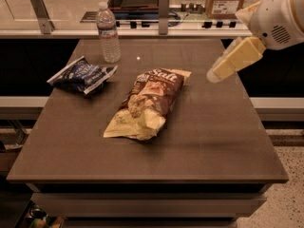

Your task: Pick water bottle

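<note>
Hovering above the right side of the bench (213, 146), the jaws carry nothing and sit well apart from everything on it. They show as two cream fingers spread wide apart, so I can tell they're open. Behind them the white arm (280, 18) comes in from the top-right corner.

Step in hand, by my reading: the approach. No grasp yet, and no contact w/ the bottle (108, 32), which stands upright at the far-left corner of the bench, diagonally across from the jaws. Between the two lies the brown chip bag (147, 103), flat at mid-bench. The blue bag (83, 75) lies near the bottle on its front-left side, apart from it.

The next move calls for a long reach across to the far left, passing behind or above the brown bag, w/ the jaws spread wider than the bottle's body. They should then level off at about mid-height and close around it, not beside it. A tall, narrow thing like this would prob. tip if nudged near the cap, so a low, square approach looks safer.

The bottle itself: clear ribbed plastic, white cap, pale label band round the upper body, slimmer than either bag. It seems to hold water, though through the clear wall the level is hard to make out. Nothing touches it, and its right side, toward the jaws, is clear.
</note>
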Robot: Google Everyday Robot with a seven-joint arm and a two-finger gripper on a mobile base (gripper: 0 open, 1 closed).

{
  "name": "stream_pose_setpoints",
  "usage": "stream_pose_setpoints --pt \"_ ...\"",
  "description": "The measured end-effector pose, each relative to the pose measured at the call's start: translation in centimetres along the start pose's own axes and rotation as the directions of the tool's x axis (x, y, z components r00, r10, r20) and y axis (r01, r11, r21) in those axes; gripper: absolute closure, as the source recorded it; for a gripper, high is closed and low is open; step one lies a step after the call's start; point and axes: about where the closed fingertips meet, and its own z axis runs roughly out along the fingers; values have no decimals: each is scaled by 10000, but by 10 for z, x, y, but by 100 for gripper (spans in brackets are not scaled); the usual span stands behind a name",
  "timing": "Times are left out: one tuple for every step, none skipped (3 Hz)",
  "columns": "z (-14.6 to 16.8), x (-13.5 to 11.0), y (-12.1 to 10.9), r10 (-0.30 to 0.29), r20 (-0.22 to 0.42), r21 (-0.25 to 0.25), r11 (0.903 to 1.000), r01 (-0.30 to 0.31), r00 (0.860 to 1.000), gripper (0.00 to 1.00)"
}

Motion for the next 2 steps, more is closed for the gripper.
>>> stream_pose_setpoints --pt "17 -4 -7 671 761 86 9976 -680 9948 0" --pt "31 -10 -13 1249 1182 334 9910 -1297 9851 0"
